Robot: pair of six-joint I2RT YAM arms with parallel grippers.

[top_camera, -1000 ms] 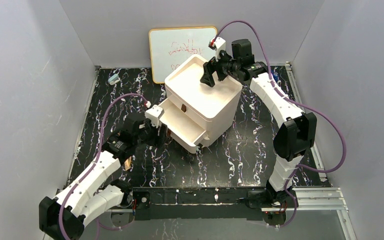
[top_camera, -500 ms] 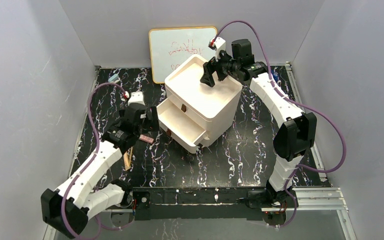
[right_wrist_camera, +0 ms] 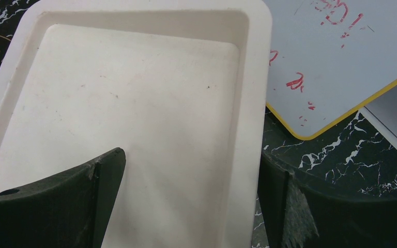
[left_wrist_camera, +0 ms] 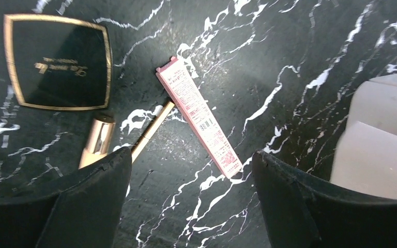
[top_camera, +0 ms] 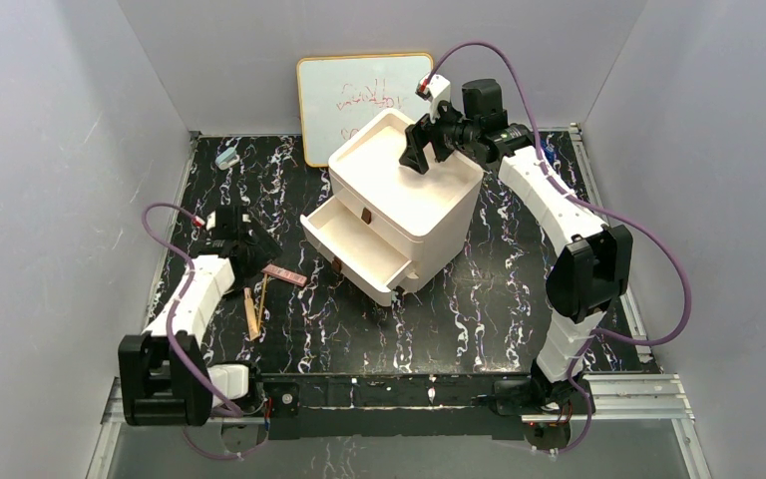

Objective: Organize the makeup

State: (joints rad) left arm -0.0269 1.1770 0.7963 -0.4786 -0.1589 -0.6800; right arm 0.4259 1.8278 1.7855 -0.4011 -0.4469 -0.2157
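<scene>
The pink flat palette [left_wrist_camera: 199,116] lies on the black marble table, between and just ahead of my left gripper's [left_wrist_camera: 191,206] open, empty jaws. The dark square compact [left_wrist_camera: 57,62] with a gold rim lies to its left. A tan brush handle [left_wrist_camera: 97,142] and a thin stick [left_wrist_camera: 152,129] lie beside the palette. From above, the palette [top_camera: 285,275] and brush [top_camera: 251,311] lie left of the white drawer organizer [top_camera: 429,215]; my left gripper [top_camera: 259,251] hovers over them. My right gripper [right_wrist_camera: 186,206] is open and empty over the organizer's top tray [right_wrist_camera: 253,93]. The peach puff is out of view.
The organizer's lower drawer stands pulled out toward the left arm; its corner shows in the left wrist view [left_wrist_camera: 382,150]. A whiteboard [top_camera: 359,95] leans on the back wall. A small pale-blue object [top_camera: 226,158] sits at the back left.
My left arm has drawn back left, away from the open drawer, uncovering the pink palette on the table. The right arm has not moved.
</scene>
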